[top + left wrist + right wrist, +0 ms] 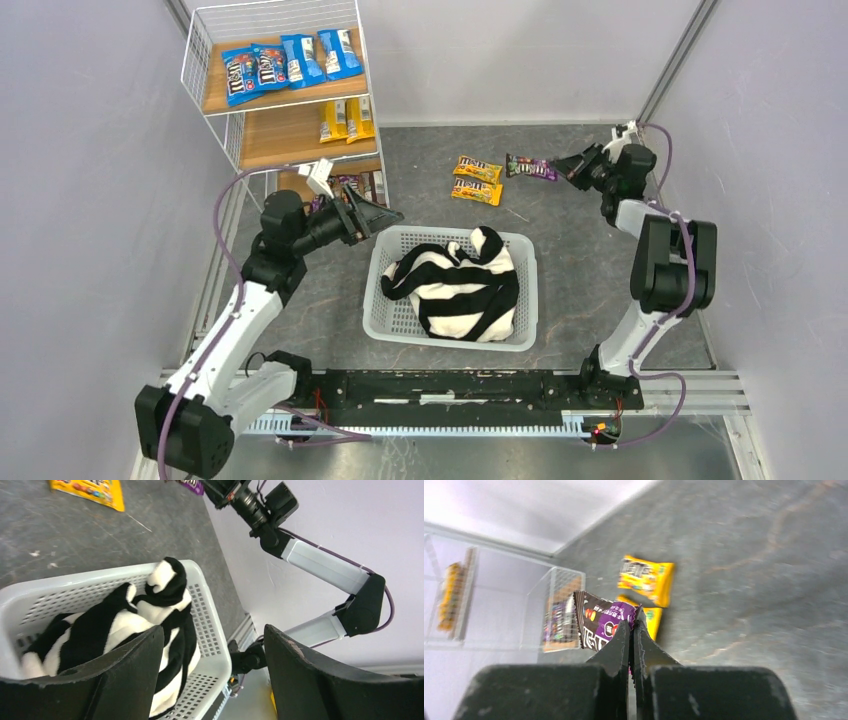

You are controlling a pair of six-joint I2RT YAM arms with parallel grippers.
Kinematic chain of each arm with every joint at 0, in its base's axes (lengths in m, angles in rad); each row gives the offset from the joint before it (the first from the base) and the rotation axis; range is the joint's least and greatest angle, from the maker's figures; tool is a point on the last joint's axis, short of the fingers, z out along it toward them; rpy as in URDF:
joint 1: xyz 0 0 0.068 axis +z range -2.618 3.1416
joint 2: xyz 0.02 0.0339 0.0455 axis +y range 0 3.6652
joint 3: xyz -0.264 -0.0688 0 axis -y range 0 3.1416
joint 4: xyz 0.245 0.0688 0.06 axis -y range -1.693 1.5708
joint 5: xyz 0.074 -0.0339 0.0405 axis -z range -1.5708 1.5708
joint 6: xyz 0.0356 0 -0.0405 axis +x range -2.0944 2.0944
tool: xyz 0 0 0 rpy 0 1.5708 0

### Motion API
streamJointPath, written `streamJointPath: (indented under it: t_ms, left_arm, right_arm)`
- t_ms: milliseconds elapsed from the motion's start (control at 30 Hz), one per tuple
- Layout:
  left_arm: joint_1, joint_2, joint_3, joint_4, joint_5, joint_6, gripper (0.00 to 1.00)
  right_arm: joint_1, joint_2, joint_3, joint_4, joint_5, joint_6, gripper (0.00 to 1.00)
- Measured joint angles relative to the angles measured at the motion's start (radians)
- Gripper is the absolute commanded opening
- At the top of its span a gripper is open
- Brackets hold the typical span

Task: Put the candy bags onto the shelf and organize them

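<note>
Right wrist: purple candy bag (601,620) (corner hidden)

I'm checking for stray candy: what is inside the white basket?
A crumpled black-and-white striped cloth fills most of the basket. Nothing else shows there; whatever lies beneath the cloth is covered.
</note>
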Motion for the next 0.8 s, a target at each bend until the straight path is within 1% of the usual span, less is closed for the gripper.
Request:
streamJointPath:
  t_ms: [133, 233, 367, 533, 633, 800]
  left_arm:
    - [-0.074, 0.072, 0.024, 0.057, 0.006, -0.034, 0.8]
    - [-0.11, 0.118, 0.043, 0.085, 0.014, -0.053, 0.8]
    - [-0.129, 0.146, 0.047, 0.116, 0.021, -0.09, 0.81]
    - [-0.136, 0.171, 0.046, 0.16, 0.013, -0.146, 0.79]
    - [-0.145, 0.168, 0.003, 0.225, -0.031, -0.201, 0.79]
    - [-0.164, 0.122, -0.148, 0.352, -0.146, -0.304, 0.77]
  right_arm:
    - [0.03, -0.146, -0.031, 0.04, -0.043, 0.014, 0.0]
    - [0.076, -0.233, -0.04, 0.043, -0.075, 0.008, 0.0]
    - [0.175, -0.322, -0.046, 0.005, -0.102, -0.027, 0.0]
    - [0.303, -0.39, -0.085, -0.02, -0.118, -0.035, 0.0]
    - [0.363, -0.407, -0.117, -0.01, -0.126, -0.008, 0.0]
    - [0.454, -0.417, -0.151, 0.008, -0.123, 0.039, 0.0]
